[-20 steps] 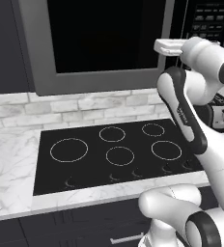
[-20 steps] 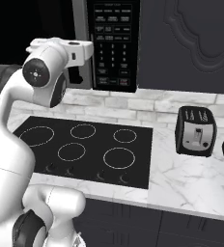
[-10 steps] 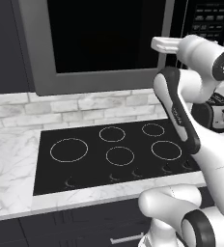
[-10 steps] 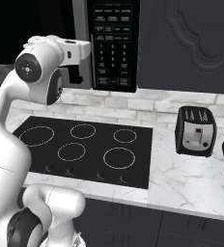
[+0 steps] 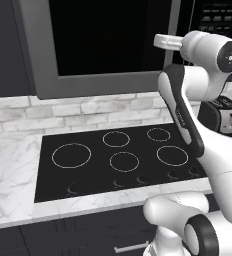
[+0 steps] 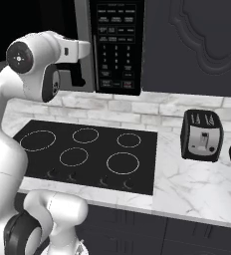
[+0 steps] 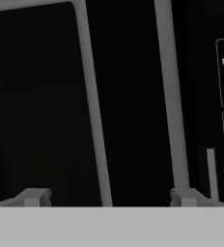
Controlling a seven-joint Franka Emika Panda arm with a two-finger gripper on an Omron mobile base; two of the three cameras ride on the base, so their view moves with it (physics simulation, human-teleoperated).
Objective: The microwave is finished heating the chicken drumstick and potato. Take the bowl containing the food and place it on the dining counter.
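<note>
The hand [image 7: 106, 195] is held up close in front of the microwave [image 5: 103, 45], with its two fingertips [image 7: 34, 197] spread wide apart and nothing between them. In the hand view the right frame of the dark glass door [image 7: 169, 96] is seen between the fingertips, with the keypad panel [image 6: 116, 47] just to the right of it. This placing is judged to be chosen so that the door edge can be caught and the door pulled open, because the door is closed. The bowl with the food is probably inside the microwave, behind the dark glass, where it cannot be made out. Below the microwave a black cooktop [image 5: 123, 155] is set into the marble tabletop [image 6: 197, 184], and a small black toaster [image 6: 202, 135] stands to the right of the microwave.
</note>
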